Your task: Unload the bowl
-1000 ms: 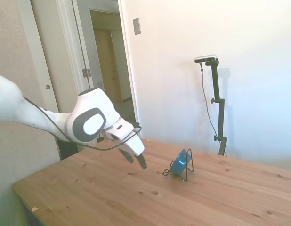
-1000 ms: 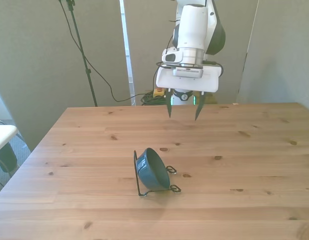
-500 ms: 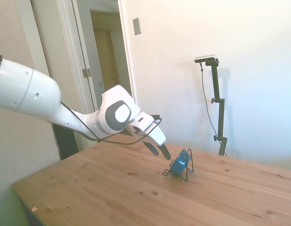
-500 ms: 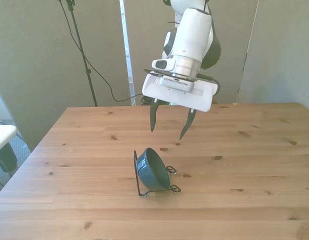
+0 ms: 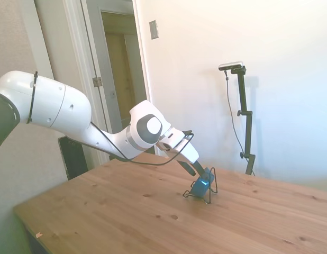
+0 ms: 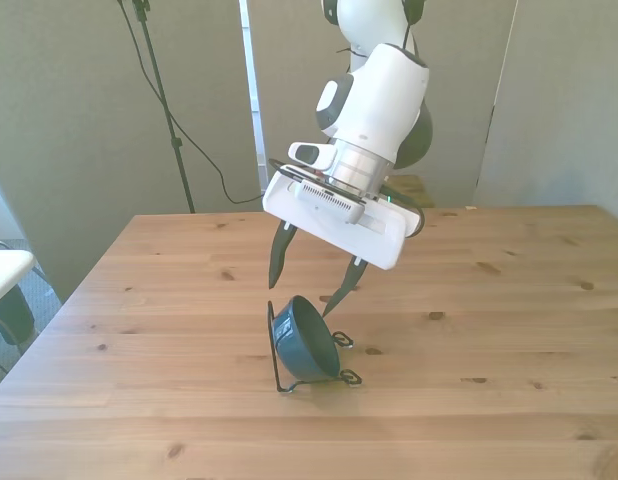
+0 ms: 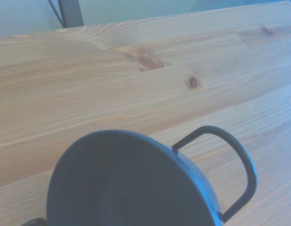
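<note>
The small blue bowl (image 6: 307,338) stands on its edge, propped in a thin black wire rack (image 6: 282,372) near the middle of the wooden table (image 6: 509,330). In the side view the bowl (image 5: 202,183) leans against the rack's upright loop (image 5: 212,180). My gripper (image 6: 302,287) hangs tilted just above the bowl's upper rim, open, one finger to each side of the rim and touching nothing. The wrist view shows mostly bare tabletop, with the bowl and a loop of the rack (image 7: 230,165) in the lower part.
Bare wooden tabletop (image 5: 126,211) spreads around the rack on all sides. A white wall and a door frame (image 5: 84,69) stand behind the table in the side view.
The arm has stretched out toward the camera in the front view, bringing the open gripper from well behind the rack to just above the bowl's rim. Bowl and rack have not moved.
</note>
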`<act>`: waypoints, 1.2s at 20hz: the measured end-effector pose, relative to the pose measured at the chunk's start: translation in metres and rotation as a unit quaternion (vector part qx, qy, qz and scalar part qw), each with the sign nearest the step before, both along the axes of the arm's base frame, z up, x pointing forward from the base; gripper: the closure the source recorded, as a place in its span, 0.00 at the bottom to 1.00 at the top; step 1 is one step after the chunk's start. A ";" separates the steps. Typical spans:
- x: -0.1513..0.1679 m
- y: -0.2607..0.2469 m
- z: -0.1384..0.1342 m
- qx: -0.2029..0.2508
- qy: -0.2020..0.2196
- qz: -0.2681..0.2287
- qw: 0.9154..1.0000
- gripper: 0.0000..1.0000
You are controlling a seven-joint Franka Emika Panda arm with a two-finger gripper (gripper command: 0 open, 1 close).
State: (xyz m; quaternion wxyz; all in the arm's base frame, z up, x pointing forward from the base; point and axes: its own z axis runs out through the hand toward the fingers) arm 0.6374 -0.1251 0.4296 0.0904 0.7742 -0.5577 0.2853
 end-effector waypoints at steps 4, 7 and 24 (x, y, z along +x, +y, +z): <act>0.000 0.001 -0.004 -0.011 0.006 -0.005 1.000 0.00; 0.000 -0.002 -0.009 -0.018 0.009 -0.009 1.000 0.00; 0.008 0.003 -0.020 -0.031 0.016 -0.020 0.999 1.00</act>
